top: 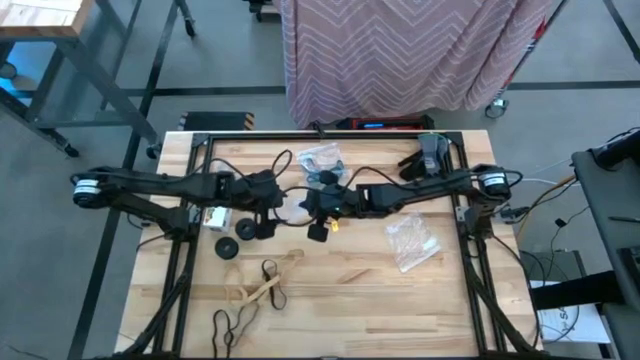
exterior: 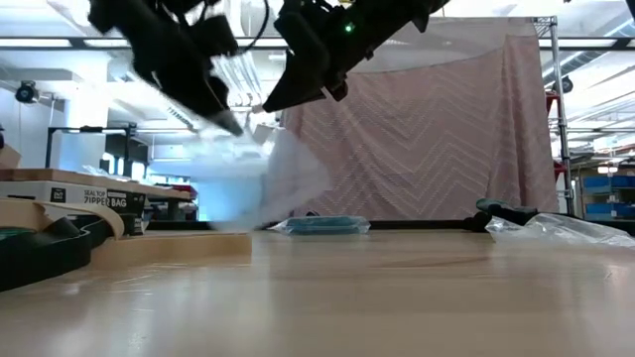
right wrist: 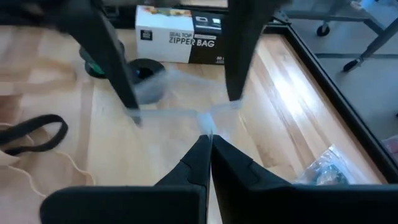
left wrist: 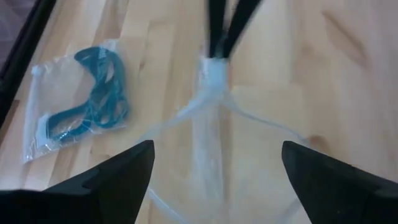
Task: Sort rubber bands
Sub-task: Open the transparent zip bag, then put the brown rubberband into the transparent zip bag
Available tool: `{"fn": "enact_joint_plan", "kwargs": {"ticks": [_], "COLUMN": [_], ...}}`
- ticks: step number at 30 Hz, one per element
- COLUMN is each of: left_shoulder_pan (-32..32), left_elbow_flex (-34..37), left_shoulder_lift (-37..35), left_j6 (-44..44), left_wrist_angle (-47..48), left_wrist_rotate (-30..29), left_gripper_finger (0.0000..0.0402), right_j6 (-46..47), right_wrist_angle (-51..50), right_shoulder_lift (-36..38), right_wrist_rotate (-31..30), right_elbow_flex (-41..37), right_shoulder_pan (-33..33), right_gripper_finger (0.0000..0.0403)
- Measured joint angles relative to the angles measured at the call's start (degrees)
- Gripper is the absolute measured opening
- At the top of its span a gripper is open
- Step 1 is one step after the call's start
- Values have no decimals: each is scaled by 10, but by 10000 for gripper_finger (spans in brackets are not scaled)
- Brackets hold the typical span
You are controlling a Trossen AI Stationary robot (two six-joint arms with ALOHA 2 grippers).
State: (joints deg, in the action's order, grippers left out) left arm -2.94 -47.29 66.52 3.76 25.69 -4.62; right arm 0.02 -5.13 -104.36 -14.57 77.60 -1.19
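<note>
Both arms are raised over the middle of the wooden surface (top: 350,270). A clear plastic bag (exterior: 283,178) is held in the air between the two claws.

The right claw (right wrist: 206,138) is closed, its fingertips pressed together on one edge of the clear plastic bag, which is pinched there into a narrow gather. The left claw (left wrist: 214,162) is spread wide, its two fingers (left wrist: 118,177) standing apart on either side of the bag's open mouth; whether they touch the film cannot be told.

The loose rubber bands lie on the surface nearer the front edge, well apart from both claws and below them in the high view: tan bands (top: 262,290) are spread in a loose tangle, and black bands (top: 232,322) lie just beside them toward the front left. In the right wrist view a black band (right wrist: 34,134) and a tan band (right wrist: 59,163) are seen flat on the wood, off to one side of the raised bag.

Blue rubber bands (left wrist: 93,93) are sealed inside a second plastic bag (top: 320,157) lying on the surface near the far edge, beyond the claws. A third clear bag (top: 412,243) lies on the right half of the surface. A box of zipper bags (right wrist: 183,34) stands by the left rail.
</note>
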Motion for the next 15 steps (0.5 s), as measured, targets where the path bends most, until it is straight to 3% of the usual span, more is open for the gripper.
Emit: {"fn": "enact_joint_plan", "kwargs": {"ticks": [8, 15], "left_shoulder_pan": [80, 124], "left_elbow_flex": [-135, -144], "left_shoulder_lift": [-16, -20], "left_j6": [-27, -90], "left_wrist_angle": [178, 242], "left_wrist_rotate": [-40, -96], "left_gripper_finger": [319, 311], "right_j6": [92, 110], "right_wrist_angle": [40, 37], "right_shoulder_lift": [-5, -26], "right_wrist_rotate": [-4, -23], "right_elbow_flex": [0, -20], "right_shoulder_pan": [-25, -44], "right_gripper_finger": [0, 0]}}
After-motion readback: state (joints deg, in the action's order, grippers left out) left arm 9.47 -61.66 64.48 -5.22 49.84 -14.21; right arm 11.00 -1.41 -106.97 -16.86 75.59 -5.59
